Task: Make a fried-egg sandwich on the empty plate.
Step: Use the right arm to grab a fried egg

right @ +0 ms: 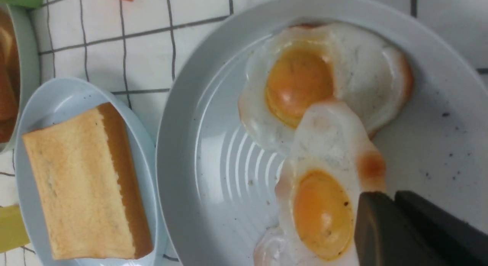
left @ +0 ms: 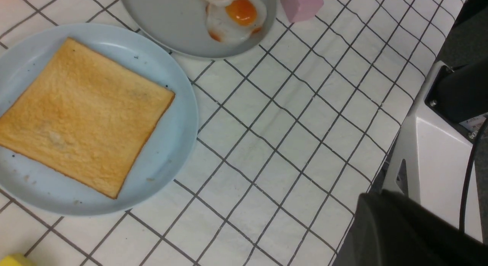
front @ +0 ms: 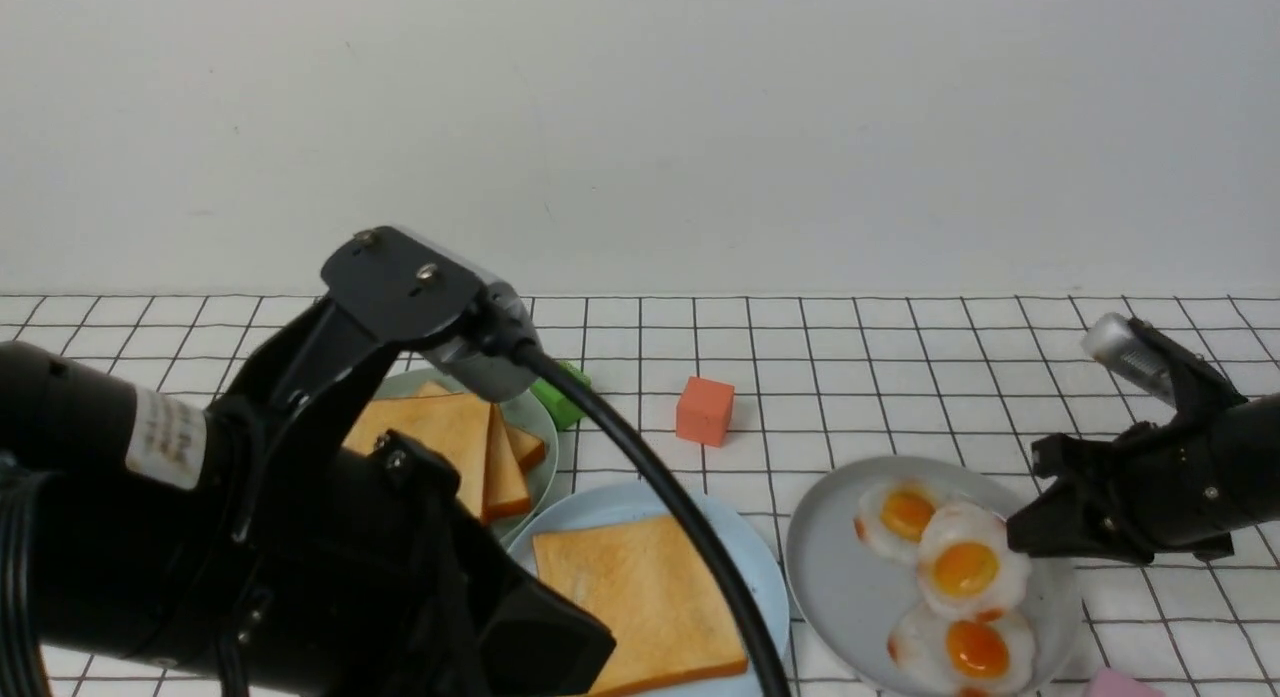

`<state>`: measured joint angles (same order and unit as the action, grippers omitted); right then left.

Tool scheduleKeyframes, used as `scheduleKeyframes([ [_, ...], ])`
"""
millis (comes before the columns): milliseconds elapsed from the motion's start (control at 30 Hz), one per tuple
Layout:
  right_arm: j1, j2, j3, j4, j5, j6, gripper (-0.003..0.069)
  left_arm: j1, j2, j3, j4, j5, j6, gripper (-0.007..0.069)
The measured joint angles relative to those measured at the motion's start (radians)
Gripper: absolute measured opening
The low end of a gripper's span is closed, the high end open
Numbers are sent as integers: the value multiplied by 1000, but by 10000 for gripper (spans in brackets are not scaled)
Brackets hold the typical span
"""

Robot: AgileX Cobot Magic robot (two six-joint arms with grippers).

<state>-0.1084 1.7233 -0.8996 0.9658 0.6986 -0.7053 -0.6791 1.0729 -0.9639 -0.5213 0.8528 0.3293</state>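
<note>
Toast (front: 640, 597), square, flat and golden-brown with darker crusts, lies on the pale-blue plate (front: 765, 577), left of the eggs (front: 965, 567); the left claw (left: 375, 197) is closed, the right claw (right: 377, 195) narrow, pinching an egg's edge.

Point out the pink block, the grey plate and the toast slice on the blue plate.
Pink block (left: 302, 5): left wrist view, its side.
Grey plate (front: 838, 602): front view, bare surface.
Toast slice (left: 82, 117): left wrist view, middle of its top face.
</note>
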Motion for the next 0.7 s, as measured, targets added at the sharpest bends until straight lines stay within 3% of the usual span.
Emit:
scheduleKeyframes([
  [700,-1,-3,0,91,32,-54,26,0,-3,0,22,31,0,-13],
])
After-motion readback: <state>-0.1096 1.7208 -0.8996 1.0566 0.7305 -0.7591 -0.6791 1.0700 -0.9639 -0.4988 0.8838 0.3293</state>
